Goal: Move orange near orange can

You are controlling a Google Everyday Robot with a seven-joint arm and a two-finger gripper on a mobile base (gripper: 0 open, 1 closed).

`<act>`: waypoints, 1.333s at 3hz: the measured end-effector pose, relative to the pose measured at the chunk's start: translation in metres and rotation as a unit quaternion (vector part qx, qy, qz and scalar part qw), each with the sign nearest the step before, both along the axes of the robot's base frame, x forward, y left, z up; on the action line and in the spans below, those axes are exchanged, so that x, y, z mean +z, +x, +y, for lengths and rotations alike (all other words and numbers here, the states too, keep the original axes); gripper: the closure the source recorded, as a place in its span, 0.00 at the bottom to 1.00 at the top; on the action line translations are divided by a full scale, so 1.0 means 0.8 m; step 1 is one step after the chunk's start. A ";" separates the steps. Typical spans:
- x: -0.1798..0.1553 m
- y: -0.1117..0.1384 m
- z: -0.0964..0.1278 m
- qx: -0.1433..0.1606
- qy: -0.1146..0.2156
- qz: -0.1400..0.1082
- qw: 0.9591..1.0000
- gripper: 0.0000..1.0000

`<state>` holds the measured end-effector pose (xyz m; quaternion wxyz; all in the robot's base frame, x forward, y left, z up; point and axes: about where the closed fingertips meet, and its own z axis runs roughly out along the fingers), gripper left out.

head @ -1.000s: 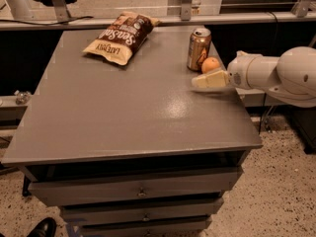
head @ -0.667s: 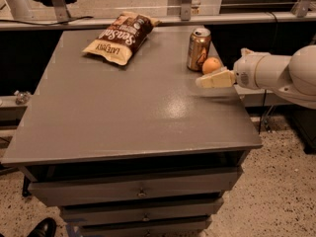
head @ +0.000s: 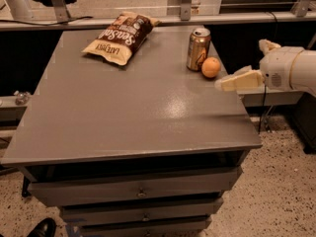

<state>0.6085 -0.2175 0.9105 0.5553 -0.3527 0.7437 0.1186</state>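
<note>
The orange [head: 211, 67] rests on the grey table [head: 128, 112] at its far right. It sits just right of the orange can [head: 198, 49], almost touching it. The can stands upright. My gripper [head: 242, 65] is off the table's right edge, a little right of the orange and clear of it. Its pale fingers [head: 241, 81] are spread, and it is open and empty.
A brown-and-cream chip bag [head: 120, 37] lies at the table's far left-middle. The table has drawers [head: 140, 191] below its front edge. A rail and a dark gap run behind the table. Speckled floor lies to the right.
My gripper has drawn back to the right, away from the orange. The orange stays on the table beside the can.
</note>
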 end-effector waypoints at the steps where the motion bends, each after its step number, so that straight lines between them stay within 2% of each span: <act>1: 0.016 -0.034 -0.018 0.043 -0.014 -0.007 0.999 0.00; 2: 0.026 -0.068 -0.044 0.082 -0.028 -0.002 0.996 0.00; 3: 0.027 -0.104 -0.068 0.103 -0.029 0.003 0.994 0.00; 4: 0.026 -0.108 -0.065 0.110 -0.028 0.007 0.993 0.00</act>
